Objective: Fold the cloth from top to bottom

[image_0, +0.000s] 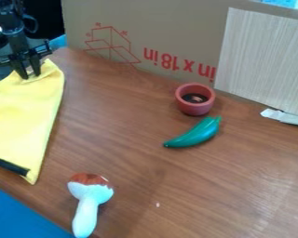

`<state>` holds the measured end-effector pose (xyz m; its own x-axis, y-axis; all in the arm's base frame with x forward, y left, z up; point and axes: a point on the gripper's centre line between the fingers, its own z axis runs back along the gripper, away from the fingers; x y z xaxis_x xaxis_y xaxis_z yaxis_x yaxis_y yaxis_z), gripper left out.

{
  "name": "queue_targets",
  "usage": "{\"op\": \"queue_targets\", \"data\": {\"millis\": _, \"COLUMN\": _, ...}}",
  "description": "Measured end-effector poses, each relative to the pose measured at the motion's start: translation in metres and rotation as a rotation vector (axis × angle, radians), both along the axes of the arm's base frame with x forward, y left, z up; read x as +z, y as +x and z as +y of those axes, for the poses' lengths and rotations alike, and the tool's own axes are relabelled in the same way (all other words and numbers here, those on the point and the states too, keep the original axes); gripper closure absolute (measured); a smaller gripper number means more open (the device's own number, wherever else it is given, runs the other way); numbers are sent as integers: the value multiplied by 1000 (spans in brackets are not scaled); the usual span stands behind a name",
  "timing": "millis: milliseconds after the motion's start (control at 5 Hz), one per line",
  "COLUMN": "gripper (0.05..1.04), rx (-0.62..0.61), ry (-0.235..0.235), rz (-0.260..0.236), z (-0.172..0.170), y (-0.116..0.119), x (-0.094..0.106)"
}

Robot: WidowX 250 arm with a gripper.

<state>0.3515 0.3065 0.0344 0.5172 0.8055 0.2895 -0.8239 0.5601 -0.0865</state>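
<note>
Brown wood-grain table (132, 139) runs out below and to the right of the gripper (30, 76), with a cardboard panel (170, 28) standing behind. Yellow cloth (27, 114) lies directly under the gripper and stretches from it toward the near table edge, a black strip (10, 167) close to its bottom end. The gripper touches the cloth's top end near a corner; whether it is pinching the fabric or merely resting there, I cannot tell. If the hold is shallow, that corner would probably slip free on the lift. Pulling from so near one side could skew the fold, and a low, dragging pull might shove the cloth off the near edge instead of doubling it over. Too wide a sweep down and right could also knock the toy mushroom (89, 200), which lies beyond the bottom corner.
</note>
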Motion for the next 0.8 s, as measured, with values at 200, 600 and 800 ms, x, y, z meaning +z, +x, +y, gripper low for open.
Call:
{"op": "queue_targets", "data": {"millis": 200, "gripper": 309, "rx": -19, "ry": 11, "rz": 13, "z": -2, "y": 0, "x": 0}}
{"op": "queue_targets", "data": {"millis": 600, "gripper": 112, "rx": -17, "ry": 8, "rz": 23, "z": -5, "y": 0, "x": -3}}
{"op": "queue_targets", "data": {"millis": 800, "gripper": 381, "rx": 0, "ry": 16, "rz": 24, "z": -2, "y": 1, "x": -7}}
